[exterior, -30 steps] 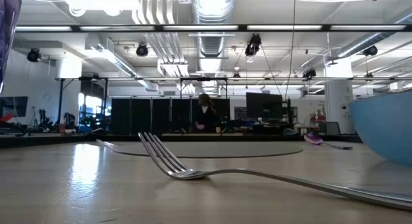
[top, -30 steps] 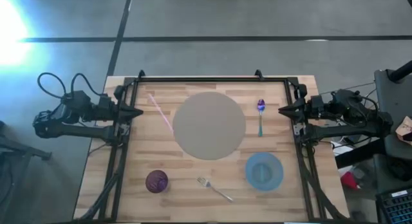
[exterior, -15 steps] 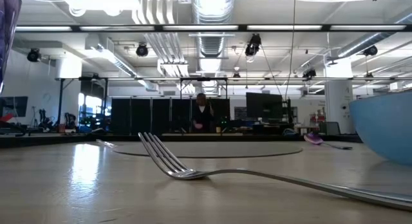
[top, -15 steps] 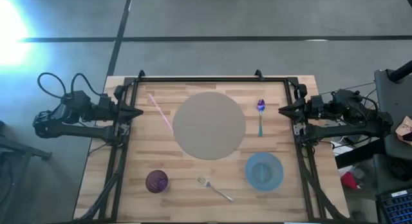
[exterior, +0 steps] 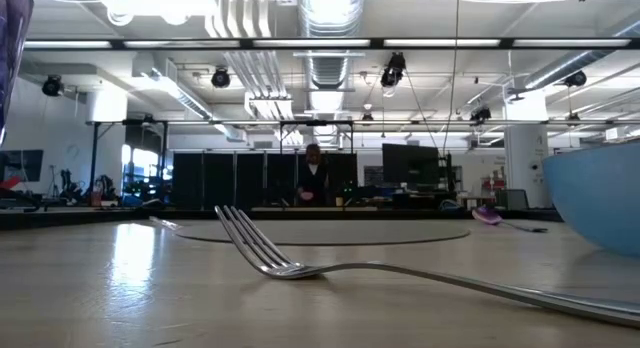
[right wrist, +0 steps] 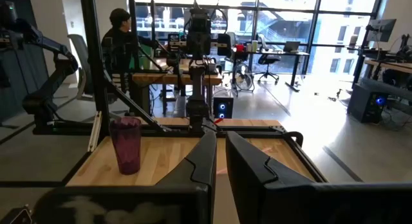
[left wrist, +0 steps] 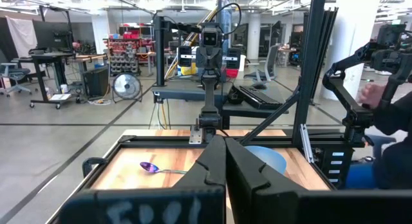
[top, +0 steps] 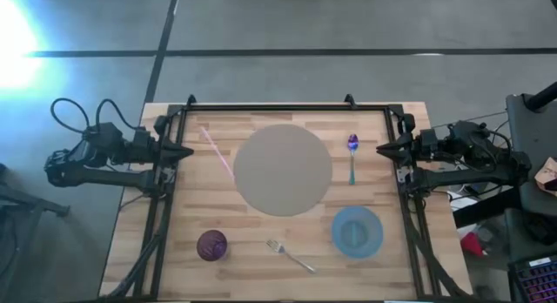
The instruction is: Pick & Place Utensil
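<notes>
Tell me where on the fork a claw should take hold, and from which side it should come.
Grip the fork at mid-handle, coming straight down from above, with the fingers either side of the thin shaft. It lies flat and diagonal between the purple cup and the blue bowl, and the low view shows its tines curving up off the wood. The right claw is probably nearer.
</notes>
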